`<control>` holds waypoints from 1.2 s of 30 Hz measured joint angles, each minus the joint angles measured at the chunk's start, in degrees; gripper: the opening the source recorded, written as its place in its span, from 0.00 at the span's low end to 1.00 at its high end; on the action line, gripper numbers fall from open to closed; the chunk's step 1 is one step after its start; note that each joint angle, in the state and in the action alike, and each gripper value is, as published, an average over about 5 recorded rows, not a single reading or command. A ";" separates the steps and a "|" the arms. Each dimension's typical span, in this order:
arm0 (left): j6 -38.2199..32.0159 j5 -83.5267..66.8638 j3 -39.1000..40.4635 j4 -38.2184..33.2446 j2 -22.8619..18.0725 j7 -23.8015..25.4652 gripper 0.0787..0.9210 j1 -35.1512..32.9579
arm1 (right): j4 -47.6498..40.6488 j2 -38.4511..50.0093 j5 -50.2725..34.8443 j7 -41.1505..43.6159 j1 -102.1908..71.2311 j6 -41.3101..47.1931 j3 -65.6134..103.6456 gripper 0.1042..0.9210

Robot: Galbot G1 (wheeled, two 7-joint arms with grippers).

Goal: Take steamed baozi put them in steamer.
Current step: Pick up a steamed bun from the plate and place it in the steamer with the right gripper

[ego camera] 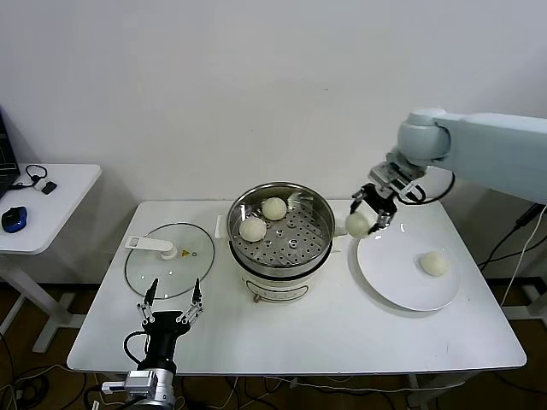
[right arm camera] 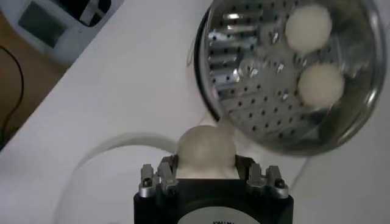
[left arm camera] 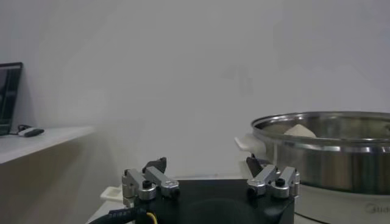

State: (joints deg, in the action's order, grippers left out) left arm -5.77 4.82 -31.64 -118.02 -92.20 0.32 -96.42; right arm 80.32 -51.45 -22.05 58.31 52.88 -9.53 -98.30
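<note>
The steel steamer [ego camera: 279, 229] stands mid-table with two cream-white baozi [ego camera: 273, 207] [ego camera: 252, 229] on its perforated tray; both also show in the right wrist view [right arm camera: 308, 27] [right arm camera: 320, 84]. My right gripper [ego camera: 362, 219] hangs in the air between the steamer's right rim and the white plate [ego camera: 402, 278], shut on a third baozi [ego camera: 357, 225] [right arm camera: 205, 150]. A fourth baozi [ego camera: 434, 264] lies on the plate. My left gripper [ego camera: 171, 296] is parked in the air at the table's front left, fingers spread, holding nothing; its view shows the steamer's wall [left arm camera: 329, 152].
A flat glass lid [ego camera: 169, 259] with a white handle lies left of the steamer. A small side table [ego camera: 47, 205] with a blue mouse [ego camera: 14, 219] stands at far left. The wall is close behind the table.
</note>
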 measured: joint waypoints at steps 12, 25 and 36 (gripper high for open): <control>-0.14 -0.02 -0.01 0.26 0.00 -0.39 0.88 0.03 | 2.12 -8.90 7.23 -5.84 0.61 -13.31 1.59 0.65; -0.08 -0.47 -0.47 0.27 0.00 -0.45 0.88 0.09 | -3.24 -16.84 15.69 -10.05 -5.44 -22.28 2.48 0.65; -0.01 -1.42 -1.12 0.38 0.00 -0.43 0.88 0.30 | -8.56 -21.40 18.73 -10.54 -10.18 -25.04 3.02 0.65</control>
State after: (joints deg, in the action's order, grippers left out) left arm -5.78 3.40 -32.77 -117.63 -92.20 -0.11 -96.11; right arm 71.76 -72.85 -3.32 47.77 42.70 -34.57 -95.28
